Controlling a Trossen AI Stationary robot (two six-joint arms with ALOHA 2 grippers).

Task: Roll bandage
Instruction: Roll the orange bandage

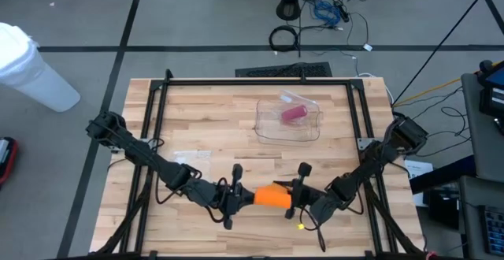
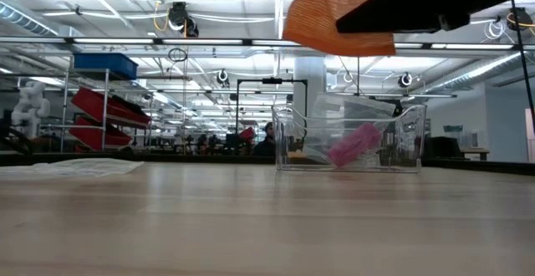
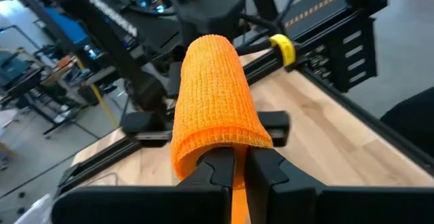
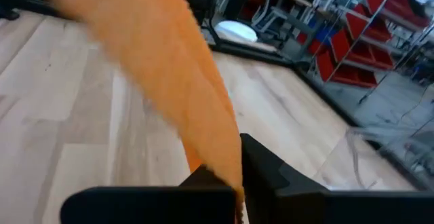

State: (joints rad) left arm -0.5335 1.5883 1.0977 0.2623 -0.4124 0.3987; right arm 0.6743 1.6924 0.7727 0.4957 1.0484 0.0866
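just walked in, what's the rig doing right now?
Both arms hold an orange bandage in the air between them, over the near edge of the wooden table. The left gripper is shut on one end and the right gripper is shut on the other. Farther back on the table sits a clear plastic container with a pink roll inside, untouched.
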